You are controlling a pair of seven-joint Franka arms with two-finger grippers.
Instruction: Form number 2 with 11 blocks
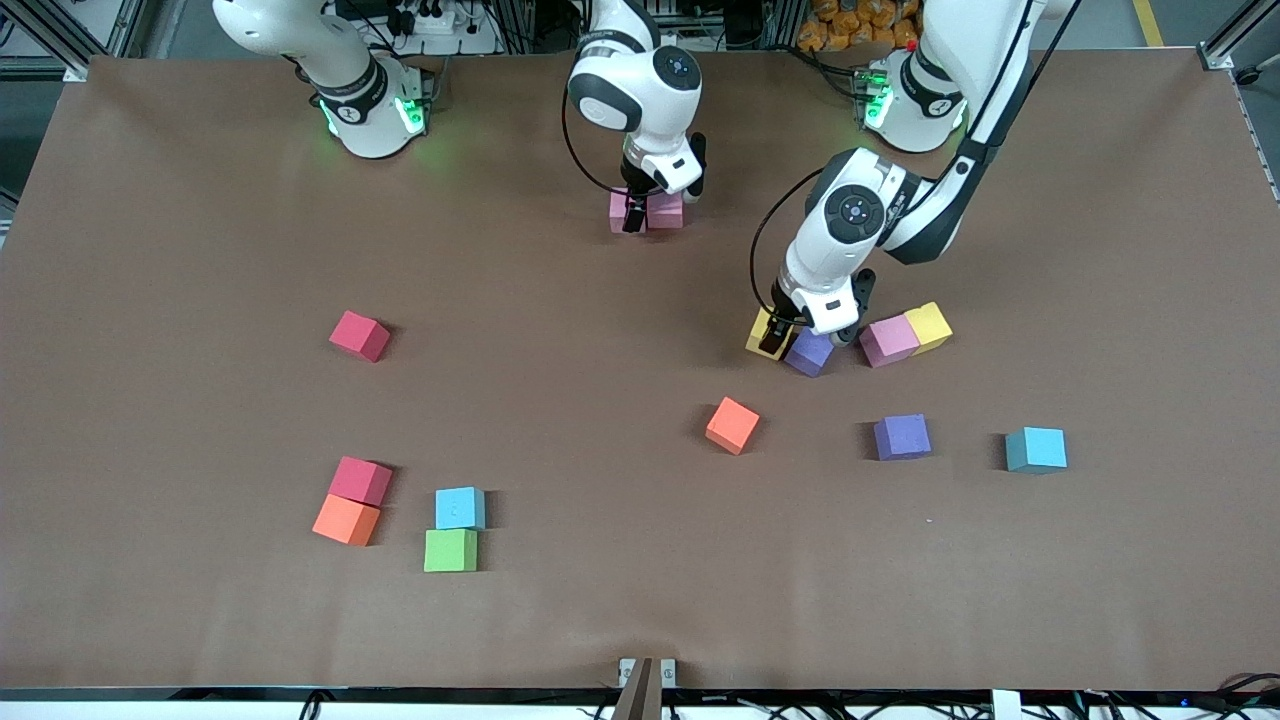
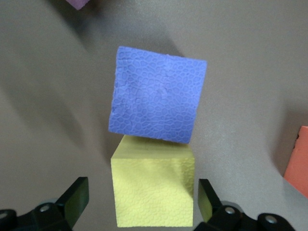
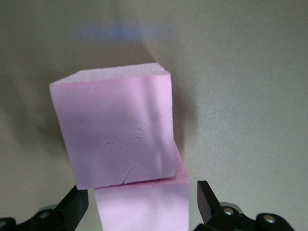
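Two pink blocks (image 1: 648,211) side by side near the arms' bases, right gripper (image 3: 142,204) down over them, fingers spread around one without squeezing. Left gripper (image 2: 140,202) likewise open, straddling a yellow block (image 2: 153,192) touching a purple one (image 2: 156,100). Other cubes scattered; no digit formed.

No readable txt anywhere tbh. Blocks are plain foam, no letters, nos. or stickers on any face. Arms have no legible brand or label, table has no markings either. Wrist views are just bare cube faces w/ foam texture, nothing printed on them.
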